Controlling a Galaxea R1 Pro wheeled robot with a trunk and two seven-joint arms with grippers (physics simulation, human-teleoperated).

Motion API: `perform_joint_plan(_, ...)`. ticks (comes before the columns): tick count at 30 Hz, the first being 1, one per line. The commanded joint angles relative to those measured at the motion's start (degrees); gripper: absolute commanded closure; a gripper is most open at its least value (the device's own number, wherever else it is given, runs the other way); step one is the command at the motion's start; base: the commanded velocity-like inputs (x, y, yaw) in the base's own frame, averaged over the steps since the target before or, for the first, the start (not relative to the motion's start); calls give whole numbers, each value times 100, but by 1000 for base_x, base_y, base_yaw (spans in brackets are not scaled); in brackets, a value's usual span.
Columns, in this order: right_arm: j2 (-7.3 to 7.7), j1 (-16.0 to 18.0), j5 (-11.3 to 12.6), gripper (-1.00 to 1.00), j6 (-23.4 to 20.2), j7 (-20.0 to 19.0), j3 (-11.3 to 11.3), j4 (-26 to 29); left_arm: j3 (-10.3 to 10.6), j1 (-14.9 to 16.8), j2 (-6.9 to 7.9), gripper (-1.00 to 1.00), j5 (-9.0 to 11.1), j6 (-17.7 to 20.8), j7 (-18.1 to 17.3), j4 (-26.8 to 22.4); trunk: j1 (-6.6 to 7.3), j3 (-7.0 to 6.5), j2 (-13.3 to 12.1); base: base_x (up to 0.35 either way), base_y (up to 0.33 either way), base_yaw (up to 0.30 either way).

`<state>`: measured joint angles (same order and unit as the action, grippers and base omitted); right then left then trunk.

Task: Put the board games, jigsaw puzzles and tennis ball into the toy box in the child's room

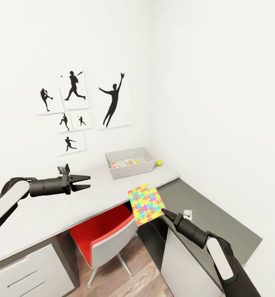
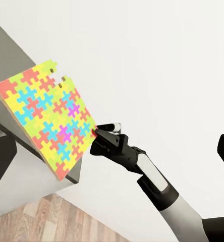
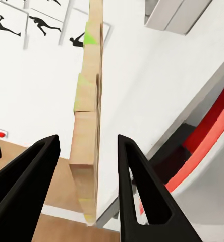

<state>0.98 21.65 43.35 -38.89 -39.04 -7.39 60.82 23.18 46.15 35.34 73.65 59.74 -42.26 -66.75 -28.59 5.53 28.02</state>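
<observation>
Item: jigsaw puzzle (image 1: 146, 204), one thin board, held on edge and tilted at the tip of the right tool (image 1: 164, 211); its corner is seen pinched there, clear of the counter (image 1: 50, 210).
Item: toy box (image 1: 130, 162), ahead of the right tool on the counter, coloured toys already inside; tennis ball (image 1: 159, 163) just beside the box.
Item: left tool (image 1: 86, 182), fingers spread, nothing held.
Handling advice: the board is best carried over the rim, levelled, then let go low.
</observation>
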Motion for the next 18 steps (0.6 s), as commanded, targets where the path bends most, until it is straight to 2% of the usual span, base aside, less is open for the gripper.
perform_joint_plan(1, -2, 6, 25, 100, -39, -7, -8, 1, 12, 8, 6, -100, 0, 13, -28, 5, -5, 12, 11, 192, 210, -137)
perform_joint_plan(7, -2, 6, 25, 100, -39, -7, -8, 3, 11, 8, 9, -100, -7, 6, -28, 8, -5, 12, 11, 231, 176, -183)
perform_joint_plan(18, -2, 6, 25, 100, -39, -5, -8, 8, 12, 8, 3, -100, -9, -6, -25, 10, -5, 12, 11, 267, 141, -12)
